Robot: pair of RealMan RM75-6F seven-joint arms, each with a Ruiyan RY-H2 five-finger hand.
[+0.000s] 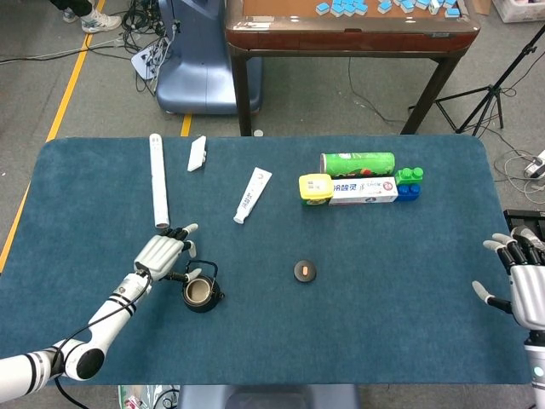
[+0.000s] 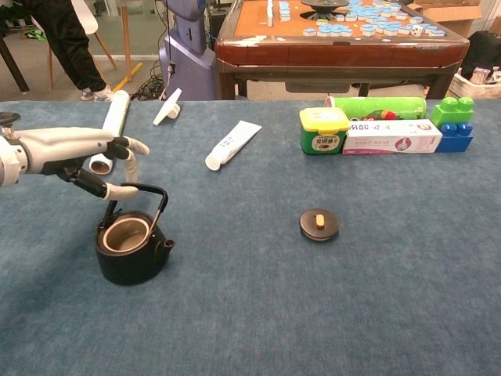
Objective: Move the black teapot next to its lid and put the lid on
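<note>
Left hand [image 2: 86, 157] spread, holding nothing, thumb at the raised bail of the black teapot [image 2: 131, 244] just below; looks heavy, rigid, probably cast iron; best hooked by the bail; lid [image 2: 319, 224] well off toward the right hand [image 1: 530, 285], likewise spread and empty, past the bench [image 2: 313, 313] edge.

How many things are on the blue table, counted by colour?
Black: 2, teapot, lid
White: 4, long roll, small packet, tube, toothpaste box
Green: 3, can, yellow-lidded tub, green brick
Blue: 1, blue brick
Total: 10
</note>
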